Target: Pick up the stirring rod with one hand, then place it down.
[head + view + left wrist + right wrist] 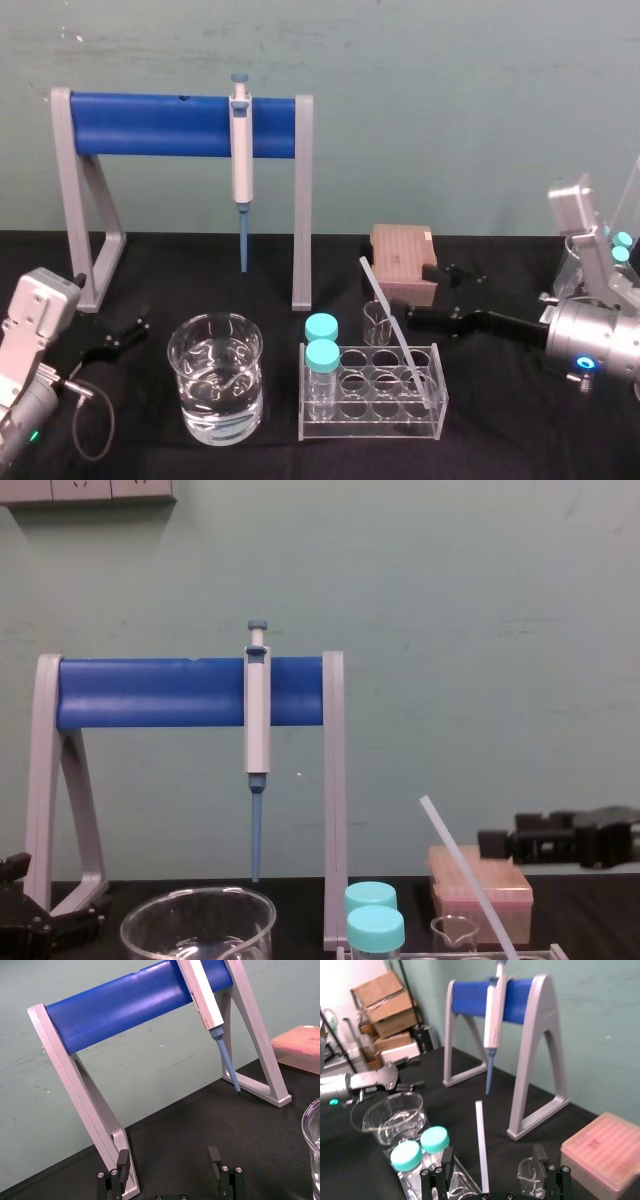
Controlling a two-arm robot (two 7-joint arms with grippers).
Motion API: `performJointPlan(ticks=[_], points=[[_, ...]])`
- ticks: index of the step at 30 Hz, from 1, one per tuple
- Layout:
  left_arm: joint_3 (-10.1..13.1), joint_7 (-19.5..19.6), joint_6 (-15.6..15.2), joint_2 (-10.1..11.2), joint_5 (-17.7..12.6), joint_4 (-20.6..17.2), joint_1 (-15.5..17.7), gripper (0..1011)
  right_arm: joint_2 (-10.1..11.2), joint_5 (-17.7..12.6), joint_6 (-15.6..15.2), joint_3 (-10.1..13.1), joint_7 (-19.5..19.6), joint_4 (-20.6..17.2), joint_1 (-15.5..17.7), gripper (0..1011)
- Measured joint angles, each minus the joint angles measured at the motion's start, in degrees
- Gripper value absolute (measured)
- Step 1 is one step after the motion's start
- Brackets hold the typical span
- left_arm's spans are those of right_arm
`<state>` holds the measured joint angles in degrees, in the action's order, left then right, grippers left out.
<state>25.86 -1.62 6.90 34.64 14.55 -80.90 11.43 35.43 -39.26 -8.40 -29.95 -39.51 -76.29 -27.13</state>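
Note:
The stirring rod point(392, 325) is a thin translucent white stick leaning in the clear test tube rack point(370, 425), lower end in a right-hand hole, upper end tilted back and left. It also rises at the lower right of the chest view as the rod point(465, 865). My right gripper point(424, 294) hovers just right of the rod, open. In the right wrist view the rod point(481, 1150) stands between the spread fingers point(538, 1157), touching neither. My left gripper point(120, 338) rests open at the table's left, beside the stand's foot point(125, 1170).
A blue-barred grey stand point(180, 125) holds the pipette point(241, 140) at the back. A glass beaker of water point(215, 378) sits front left. Two teal-capped vials point(322, 340) stand in the rack. A small beaker point(380, 322) and a pink tip box point(405, 262) lie behind it.

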Motion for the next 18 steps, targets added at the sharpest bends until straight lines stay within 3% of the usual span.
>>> performJointPlan(ticks=[3,7,9,14,18], points=[[0.0,0.0,0.0,0.0,0.0,0.0,0.0,1005,1.1,-0.93,-0.51,1.79,3.13,-3.41,2.17,1003],[0.0,0.0,0.01,0.0,0.0,0.0,0.0,1005,1.99,-1.74,-0.73,5.52,11.41,-9.18,7.06,1003],[0.0,0.0,0.0,0.01,0.0,0.0,0.0,1005,1.89,-1.3,-0.88,7.62,17.92,-12.48,10.21,1003],[0.0,0.0,0.0,0.0,0.0,0.0,0.0,1005,-0.54,1.5,-1.96,10.49,30.91,-16.32,15.16,1003],[0.0,0.0,0.0,0.0,0.0,0.0,0.0,1005,-3.15,4.24,-2.7,10.97,37.78,-16.18,16.24,1003]])
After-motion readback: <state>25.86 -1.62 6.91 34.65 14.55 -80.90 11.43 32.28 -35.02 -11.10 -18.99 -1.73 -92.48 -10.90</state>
